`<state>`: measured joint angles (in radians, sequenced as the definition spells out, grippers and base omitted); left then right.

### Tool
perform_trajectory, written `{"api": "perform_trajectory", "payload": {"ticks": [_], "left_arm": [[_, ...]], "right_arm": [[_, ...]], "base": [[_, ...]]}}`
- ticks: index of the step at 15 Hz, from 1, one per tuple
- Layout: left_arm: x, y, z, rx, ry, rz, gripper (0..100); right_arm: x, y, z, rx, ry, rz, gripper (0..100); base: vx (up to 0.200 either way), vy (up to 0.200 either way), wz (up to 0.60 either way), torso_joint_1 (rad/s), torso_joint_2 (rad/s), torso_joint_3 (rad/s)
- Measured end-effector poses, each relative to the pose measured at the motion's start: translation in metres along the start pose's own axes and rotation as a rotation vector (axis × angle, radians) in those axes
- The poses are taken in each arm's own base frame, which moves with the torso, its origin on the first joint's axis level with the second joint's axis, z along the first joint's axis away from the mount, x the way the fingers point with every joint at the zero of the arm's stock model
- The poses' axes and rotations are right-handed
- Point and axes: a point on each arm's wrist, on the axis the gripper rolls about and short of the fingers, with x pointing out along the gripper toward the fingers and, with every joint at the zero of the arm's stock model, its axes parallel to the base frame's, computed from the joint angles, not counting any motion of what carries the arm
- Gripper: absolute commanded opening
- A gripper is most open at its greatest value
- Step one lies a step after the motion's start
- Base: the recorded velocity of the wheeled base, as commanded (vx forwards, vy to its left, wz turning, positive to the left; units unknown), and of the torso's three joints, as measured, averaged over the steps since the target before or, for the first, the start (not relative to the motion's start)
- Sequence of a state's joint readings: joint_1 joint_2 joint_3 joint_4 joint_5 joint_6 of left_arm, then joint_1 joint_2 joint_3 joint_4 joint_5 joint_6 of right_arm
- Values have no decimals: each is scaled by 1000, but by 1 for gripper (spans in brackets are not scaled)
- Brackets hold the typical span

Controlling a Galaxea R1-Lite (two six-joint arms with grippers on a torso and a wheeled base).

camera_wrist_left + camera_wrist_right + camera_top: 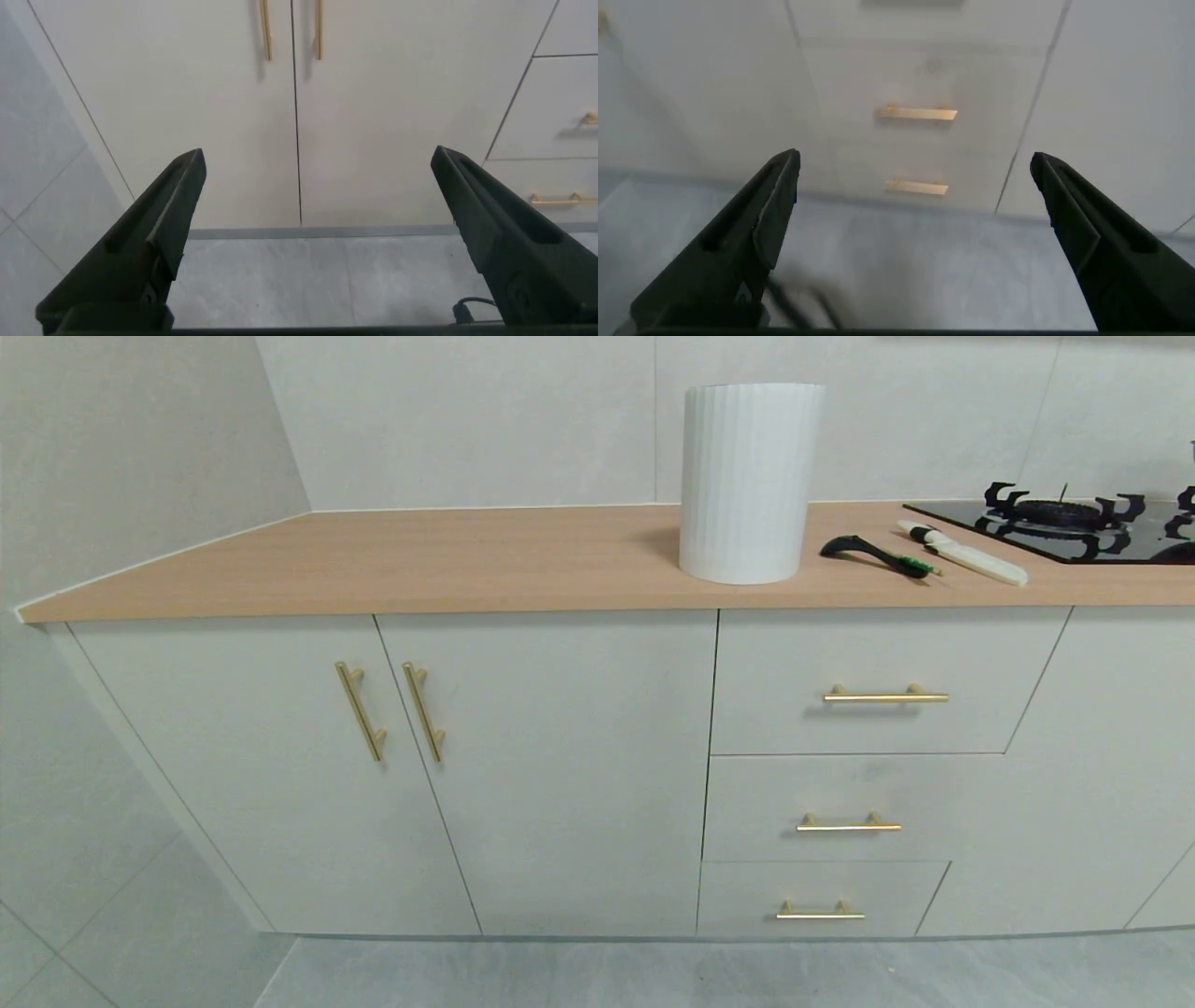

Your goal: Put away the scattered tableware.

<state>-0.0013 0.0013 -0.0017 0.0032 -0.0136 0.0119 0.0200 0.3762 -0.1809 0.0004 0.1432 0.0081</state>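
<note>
Gaping wide, the left gripper (318, 163) holds nothing and hangs low before the double cabinet doors (374, 112). The right gripper (915, 161), equally spread and empty, faces the lower drawers (920, 140). On the countertop (373, 560), between the white ribbed container (747, 485) and the hob (1074, 523), a black utensil (873, 554) and a white utensil (966, 555) lie flat. Their long axes slant from the back toward the front edge, rightward.

Bright even light, soft shadows, bowed edges
</note>
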Motion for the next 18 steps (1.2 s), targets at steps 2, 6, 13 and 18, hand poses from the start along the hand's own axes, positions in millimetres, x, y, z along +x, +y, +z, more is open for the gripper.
{"api": "perform_trajectory", "payload": {"ticks": [2,6,13,18], "left_arm": [[0,0,0,0,0,-1,100],[0,0,0,0,0,0,100],[0,0,0,0,0,0,100],[0,0,0,0,0,0,100]], "right_arm": [[21,-2,12,10,110,38,100],[76,-4,32,15,275,86,100],[198,-5,25,4,414,80,100],[277,-3,5,-11,482,46,100]], "base": [[0,0,0,0,0,0],[0,0,0,0,0,0],[0,0,0,0,0,0],[0,0,0,0,0,0]]}}
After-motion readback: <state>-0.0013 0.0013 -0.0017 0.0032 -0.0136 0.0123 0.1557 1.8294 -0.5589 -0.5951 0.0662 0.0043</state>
